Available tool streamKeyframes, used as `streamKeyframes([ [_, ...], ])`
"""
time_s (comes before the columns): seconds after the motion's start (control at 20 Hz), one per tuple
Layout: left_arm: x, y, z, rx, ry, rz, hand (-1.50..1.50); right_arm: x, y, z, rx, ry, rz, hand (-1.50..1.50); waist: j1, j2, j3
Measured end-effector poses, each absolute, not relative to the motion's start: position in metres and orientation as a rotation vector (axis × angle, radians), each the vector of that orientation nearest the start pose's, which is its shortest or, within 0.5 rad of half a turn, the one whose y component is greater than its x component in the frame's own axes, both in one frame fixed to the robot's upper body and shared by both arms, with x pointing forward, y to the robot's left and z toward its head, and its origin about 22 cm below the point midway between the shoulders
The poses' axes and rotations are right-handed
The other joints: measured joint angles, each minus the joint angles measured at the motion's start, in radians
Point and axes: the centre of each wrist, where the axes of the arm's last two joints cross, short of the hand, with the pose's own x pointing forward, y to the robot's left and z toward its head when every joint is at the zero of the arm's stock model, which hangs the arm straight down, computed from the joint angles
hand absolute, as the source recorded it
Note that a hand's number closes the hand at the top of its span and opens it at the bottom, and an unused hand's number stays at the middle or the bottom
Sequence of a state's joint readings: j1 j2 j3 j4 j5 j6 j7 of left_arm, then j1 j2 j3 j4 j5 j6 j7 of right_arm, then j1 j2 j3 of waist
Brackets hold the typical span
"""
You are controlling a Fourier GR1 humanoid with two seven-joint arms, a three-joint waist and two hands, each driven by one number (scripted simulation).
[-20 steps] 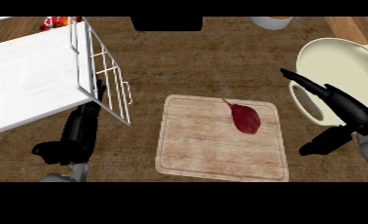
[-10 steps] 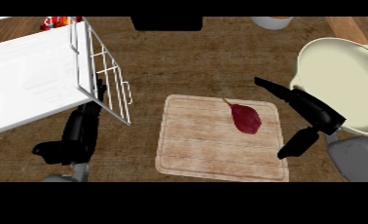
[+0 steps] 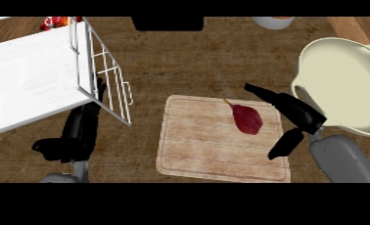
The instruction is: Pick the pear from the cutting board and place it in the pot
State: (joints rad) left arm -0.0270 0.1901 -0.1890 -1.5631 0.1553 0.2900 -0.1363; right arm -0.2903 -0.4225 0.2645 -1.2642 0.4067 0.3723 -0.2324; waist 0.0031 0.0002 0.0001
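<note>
A dark red pear (image 3: pixel 247 118) with a thin stem lies on the upper right part of the pale wooden cutting board (image 3: pixel 209 146). My right hand (image 3: pixel 292 110) hangs open just right of the pear, fingers stretched towards the board's top right corner and thumb pointing down over the board's right edge; it does not touch the fruit. The cream pot (image 3: pixel 339 89) stands at the right edge, directly behind that hand. My left hand (image 3: pixel 76 131) rests at the lower left, fingers straight, below the wire rack.
A white dish rack (image 3: pixel 51 72) with wire sides fills the upper left. A black object (image 3: pixel 168 22) and a pale cup (image 3: pixel 273 22) sit along the counter's far edge. Brown counter shows between the rack and the board.
My right hand has moved left from over the pot's rim to the board's right edge, closing in on the pear. Pear, board and left hand have stayed put.
</note>
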Motion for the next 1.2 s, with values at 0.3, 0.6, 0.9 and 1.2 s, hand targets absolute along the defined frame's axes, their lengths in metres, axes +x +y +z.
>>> streamKeyframes([
  [0.3,0.241,0.226,0.010,0.109,-1.702,0.035,0.00,0.308,-0.254,0.000,-0.105,-1.414,1.201,-1.50,0.000,0.000,0.000],
  [0.6,0.247,0.230,-0.001,0.105,-1.701,0.032,0.00,0.315,-0.249,-0.018,-0.104,-1.401,1.199,-1.50,0.001,0.000,0.000],
  [0.9,0.246,0.231,0.003,0.110,-1.702,0.036,0.00,0.317,-0.233,-0.023,-0.157,-1.487,1.200,1.50,0.001,0.000,0.000],
  [1.2,0.241,0.229,0.010,0.111,-1.704,0.034,0.00,0.319,-0.231,-0.026,-0.208,-1.587,1.163,1.50,0.001,0.000,0.000],
])
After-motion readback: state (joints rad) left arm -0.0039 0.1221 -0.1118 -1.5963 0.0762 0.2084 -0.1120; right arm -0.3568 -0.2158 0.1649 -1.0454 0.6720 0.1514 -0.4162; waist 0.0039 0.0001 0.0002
